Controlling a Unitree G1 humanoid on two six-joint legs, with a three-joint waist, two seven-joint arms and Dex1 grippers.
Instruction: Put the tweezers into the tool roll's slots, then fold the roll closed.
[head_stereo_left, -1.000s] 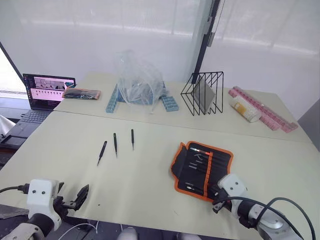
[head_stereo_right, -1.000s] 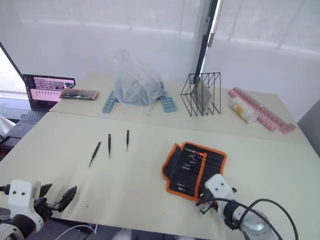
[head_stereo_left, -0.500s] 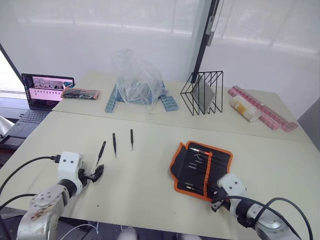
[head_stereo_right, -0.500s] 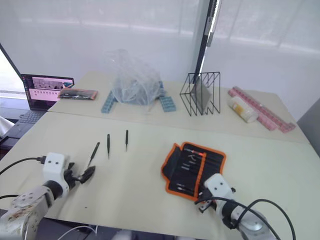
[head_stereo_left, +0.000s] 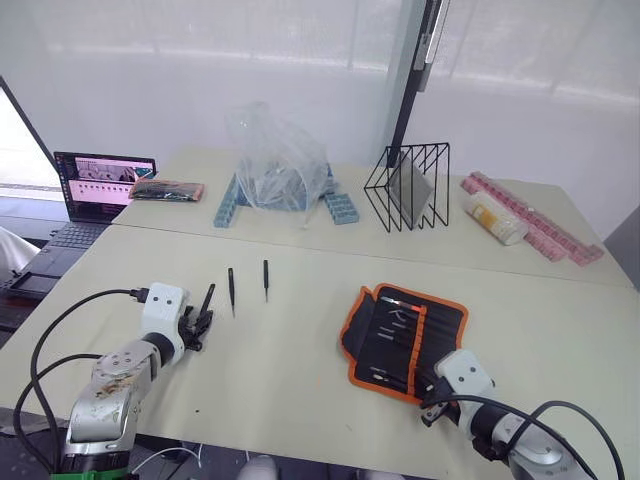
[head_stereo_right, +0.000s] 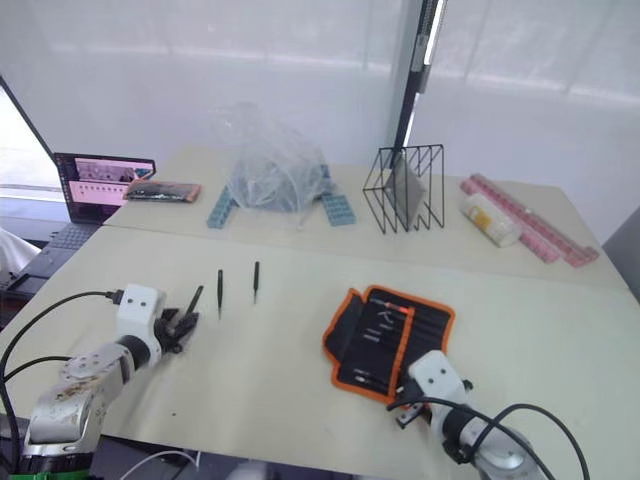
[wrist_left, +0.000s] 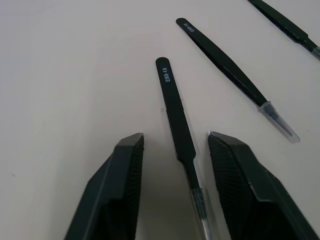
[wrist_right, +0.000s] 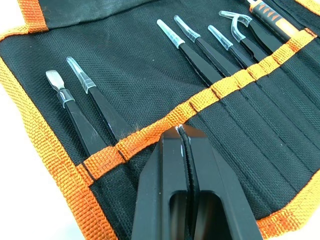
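Note:
Three black tweezers lie side by side left of centre on the table. My left gripper (head_stereo_left: 203, 322) is down at the leftmost tweezers (wrist_left: 173, 107), its two black fingers (wrist_left: 127, 170) open on either side of it with a gap on both sides. The other two tweezers (head_stereo_left: 231, 289) (head_stereo_left: 265, 278) lie just to the right. The tool roll (head_stereo_left: 403, 335) lies unfolded, black with orange trim, with several tweezers standing in its slots (wrist_right: 240, 125). My right gripper (wrist_right: 180, 132) is shut and empty, its tip on the roll's orange strip at the near edge.
A laptop (head_stereo_left: 100, 183) and a small orange-edged pouch (head_stereo_left: 165, 190) sit at the far left. A clear plastic bag over blue blocks (head_stereo_left: 276, 165), a black wire rack (head_stereo_left: 408, 186) and a row of pink blocks (head_stereo_left: 530, 225) line the back of the table.
My left arm has come forward from the table's near edge to the leftmost tweezers, and its jaws have narrowed around it. The right gripper has stayed on the roll.

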